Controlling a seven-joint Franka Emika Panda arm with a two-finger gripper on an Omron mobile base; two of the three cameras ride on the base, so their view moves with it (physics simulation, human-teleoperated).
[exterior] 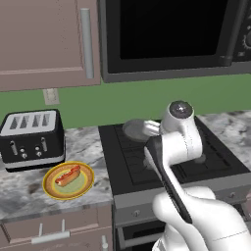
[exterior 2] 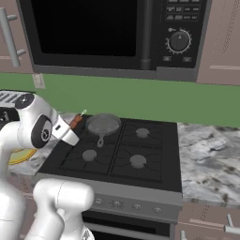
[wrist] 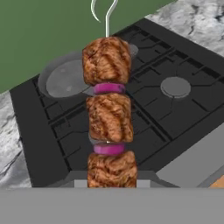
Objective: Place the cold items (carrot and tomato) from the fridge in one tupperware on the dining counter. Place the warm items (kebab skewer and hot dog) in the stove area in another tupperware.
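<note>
jaws pinching kebab skewer [wrist: 109, 113] at its lower end, held lifted above the stove [wrist: 175, 113], clear of the pan [wrist: 65, 78]. hot dog [exterior: 67, 175] on plate [exterior: 68, 181] on counter [exterior: 29, 191] beside toaster [exterior: 32, 138].

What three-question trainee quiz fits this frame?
1. True or false: the claw is shut on the skewer.
2. Where does the hot dog lie? A) in the pan B) on the yellow plate C) on the toaster
3. Fill in: the grey pan sits on the stove's ___ left burner.

Key: 1 true. The skewer hangs lifted above the stove. 2 B, on the counter beside the toaster. 3 back.
</note>
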